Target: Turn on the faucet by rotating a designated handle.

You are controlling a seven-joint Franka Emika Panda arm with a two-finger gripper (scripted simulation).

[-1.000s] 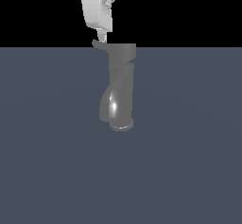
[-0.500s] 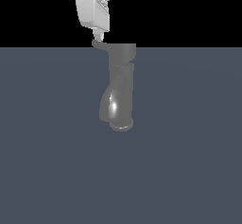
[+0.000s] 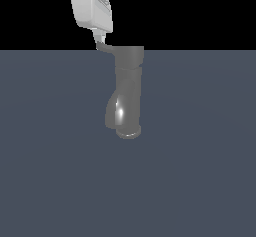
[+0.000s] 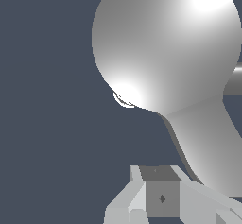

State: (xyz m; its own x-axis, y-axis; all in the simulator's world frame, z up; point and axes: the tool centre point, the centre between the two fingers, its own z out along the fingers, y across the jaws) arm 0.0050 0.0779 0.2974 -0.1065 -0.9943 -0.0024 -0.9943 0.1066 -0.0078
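At the exterior view's left of centre, up top: white gripper [image 3: 101,35] hanging down from the frame's upper edge, body against the black background. Its tip sits right at the outer end of the handle [image 3: 104,46], which is a thin grey lever with an upturned tip, jutting from the faucet cap toward the exterior view's left. Gripper tip and handle tip look touching or just beside each other; contact can't be confirmed at this resolution. Finger spacing is hidden behind the hand body here, so whether the fingers are spread or closed can't be told.

Moving right: faucet [image 3: 129,88], glossy dark grey, upright on the flat blue-grey floor [image 3: 200,171]. Wider cap on top, cylindrical body below, curved spout bulging toward the exterior view's left, ringed round foot at the body's base, bright highlight on the spout.

Wrist view: faucet cap [image 4: 165,43] fills most of the frame as a large shiny rounded shape, with the handle [image 4: 203,138] running from it toward the gripper [image 4: 160,197]. One grey finger pad [image 4: 162,198] is visible close to the handle; the second finger isn't clearly separable, so jaw state is still undetermined.
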